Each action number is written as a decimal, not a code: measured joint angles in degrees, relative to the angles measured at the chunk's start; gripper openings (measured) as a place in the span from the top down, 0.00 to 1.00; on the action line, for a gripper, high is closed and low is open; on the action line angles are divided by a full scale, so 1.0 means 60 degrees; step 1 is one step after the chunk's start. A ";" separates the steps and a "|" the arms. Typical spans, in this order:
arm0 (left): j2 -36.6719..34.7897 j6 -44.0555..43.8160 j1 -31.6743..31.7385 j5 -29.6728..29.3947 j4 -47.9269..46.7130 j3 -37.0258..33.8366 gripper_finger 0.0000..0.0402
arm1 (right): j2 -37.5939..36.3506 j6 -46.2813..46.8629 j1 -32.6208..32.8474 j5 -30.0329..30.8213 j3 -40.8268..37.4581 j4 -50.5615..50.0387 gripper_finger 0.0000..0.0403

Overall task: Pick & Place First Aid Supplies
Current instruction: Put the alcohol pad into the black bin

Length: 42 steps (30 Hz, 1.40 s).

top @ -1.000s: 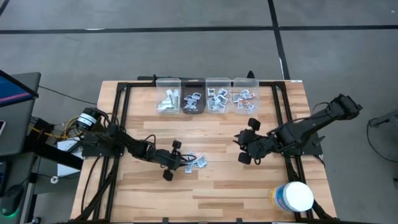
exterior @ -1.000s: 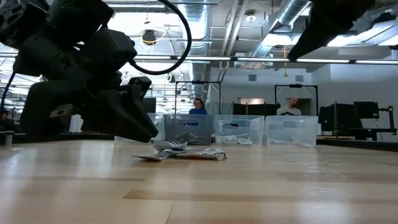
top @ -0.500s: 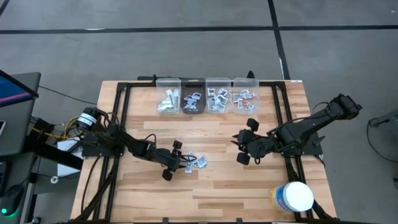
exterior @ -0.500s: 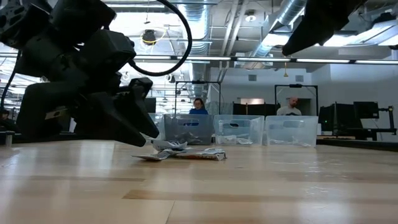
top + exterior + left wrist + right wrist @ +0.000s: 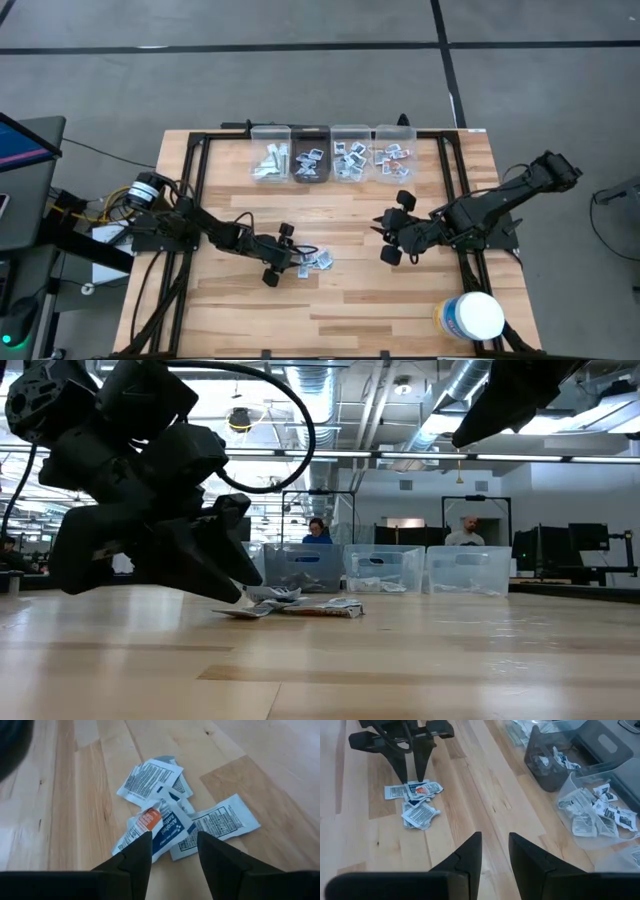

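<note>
— Left gripper [image 5: 172,851], is it holding something?

— No, its fingers stand narrowly apart, empty, above the small flat white paper packets [image 5: 175,817] heaped mid-table [image 5: 350,300].

— How will they handle?

— Probably light, thin, slippery; pinch one by its edge. The right gripper [image 5: 495,851] waits, slightly parted.

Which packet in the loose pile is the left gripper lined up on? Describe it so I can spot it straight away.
Find the small pile of packets on the bare wood in front of the four bins. The left gripper is open right at its edge. Between its fingers lies a packet with a blue panel, partly under the only packet in the pile with an orange-red patch.
</note>
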 joint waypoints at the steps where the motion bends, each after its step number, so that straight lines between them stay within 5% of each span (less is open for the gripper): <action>1: 0.0021 0.0000 0.0001 0.0000 0.0010 0.0000 0.60 | 0.0000 0.0000 0.0000 -0.0001 0.0000 0.0000 0.77; 17: 0.0386 -0.0073 0.0041 0.0224 0.0518 0.0004 0.62 | 0.0000 -0.0073 0.0004 0.0001 0.0000 -0.0004 0.77; 31: 0.0368 -0.0521 0.0042 -0.0240 0.0693 0.0004 0.98 | 0.0000 -0.0102 0.0004 -0.0001 0.0000 -0.0004 0.77; 42: 0.0102 -0.2186 0.0067 -0.0578 0.1087 0.0493 0.98 | 0.0000 -0.1106 -0.0027 -0.0020 0.0000 -0.0015 0.77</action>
